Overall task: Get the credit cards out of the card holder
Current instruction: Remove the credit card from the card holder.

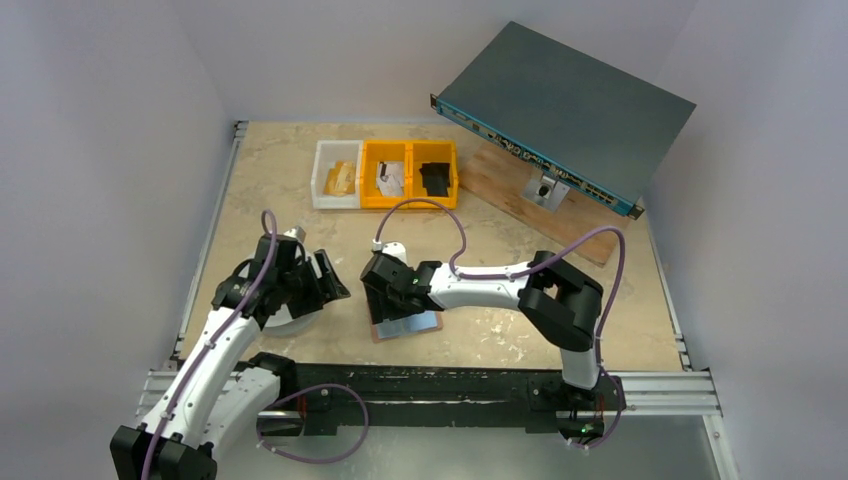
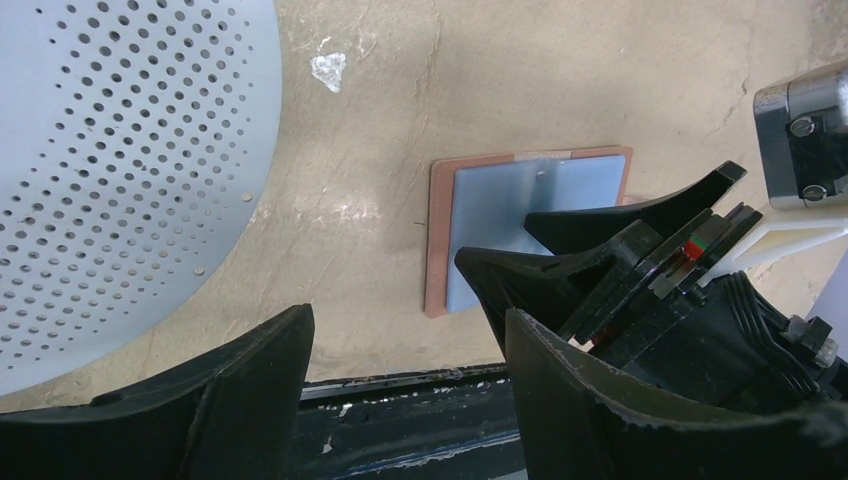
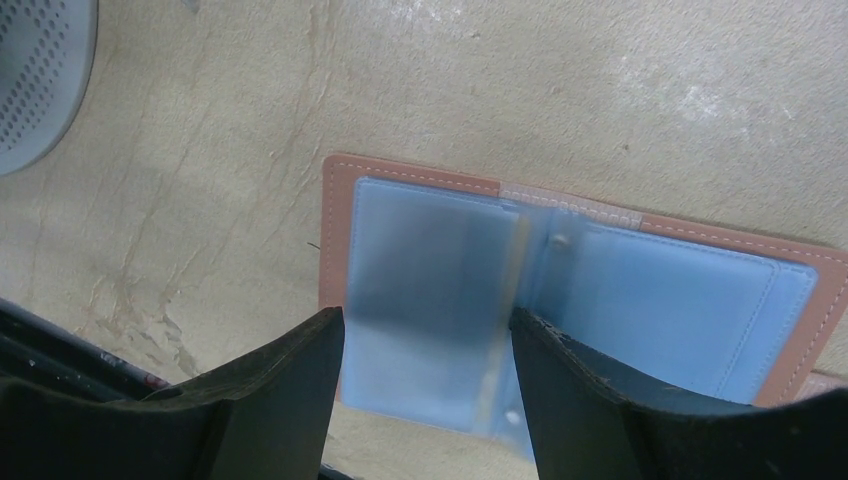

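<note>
The holder (image 3: pixel 640 300) lay open on the surface (image 3: pixel 600 80) near the front edge, the right tool (image 3: pixel 425 325) spread wide over its sleeve (image 3: pixel 430 260) and the left tool (image 2: pixel 405 320) open beside it, so, with nothing pinning it, a tug might drag the whole holder.

Soft, even light; the card holder (image 3: pixel 640 300) looks partly blurred up close.

Right tool (image 1: pixel 386 298) over open card holder (image 1: pixel 408 326), left tool (image 1: pixel 328 279) nearby
</note>
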Controlling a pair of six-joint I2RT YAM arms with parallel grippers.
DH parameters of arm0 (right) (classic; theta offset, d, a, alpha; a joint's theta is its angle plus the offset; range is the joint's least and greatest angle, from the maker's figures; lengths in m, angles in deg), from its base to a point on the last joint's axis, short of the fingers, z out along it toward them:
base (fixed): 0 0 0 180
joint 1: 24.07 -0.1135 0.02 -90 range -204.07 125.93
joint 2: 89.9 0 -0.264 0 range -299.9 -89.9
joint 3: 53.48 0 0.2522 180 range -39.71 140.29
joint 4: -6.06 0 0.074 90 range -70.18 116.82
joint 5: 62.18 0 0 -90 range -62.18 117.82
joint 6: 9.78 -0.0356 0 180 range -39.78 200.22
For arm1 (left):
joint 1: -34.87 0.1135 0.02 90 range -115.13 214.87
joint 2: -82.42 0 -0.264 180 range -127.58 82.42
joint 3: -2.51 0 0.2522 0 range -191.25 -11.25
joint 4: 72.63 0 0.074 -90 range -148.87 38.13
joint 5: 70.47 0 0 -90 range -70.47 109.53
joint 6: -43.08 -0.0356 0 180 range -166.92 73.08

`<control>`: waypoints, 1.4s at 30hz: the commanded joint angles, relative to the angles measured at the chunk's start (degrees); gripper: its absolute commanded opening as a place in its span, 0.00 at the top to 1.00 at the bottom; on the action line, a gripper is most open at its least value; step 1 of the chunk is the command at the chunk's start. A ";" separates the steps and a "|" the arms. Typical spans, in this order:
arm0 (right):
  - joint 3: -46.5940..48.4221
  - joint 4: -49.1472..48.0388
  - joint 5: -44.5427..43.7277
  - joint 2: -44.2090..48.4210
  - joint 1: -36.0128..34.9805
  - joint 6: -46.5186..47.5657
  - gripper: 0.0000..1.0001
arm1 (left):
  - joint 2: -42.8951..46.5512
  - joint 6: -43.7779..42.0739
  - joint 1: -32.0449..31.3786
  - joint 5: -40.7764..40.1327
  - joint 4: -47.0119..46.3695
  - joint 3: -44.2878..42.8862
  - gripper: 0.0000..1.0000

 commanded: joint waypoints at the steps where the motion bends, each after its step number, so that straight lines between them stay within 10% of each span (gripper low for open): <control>1: 2.56 2.93 -2.17 -1.82 -0.25 0.19 0.38 | -0.76 0.09 0.38 2.19 -1.38 -1.26 0.30; 26: -6.33 -4.61 8.99 -3.80 3.52 -1.37 0.92 | -6.45 3.64 -2.11 13.99 -12.87 7.06 0.42; 42: -17.73 -20.02 21.95 -1.51 9.62 -3.40 0.99 | -22.49 8.64 -10.94 15.60 -29.59 9.55 0.56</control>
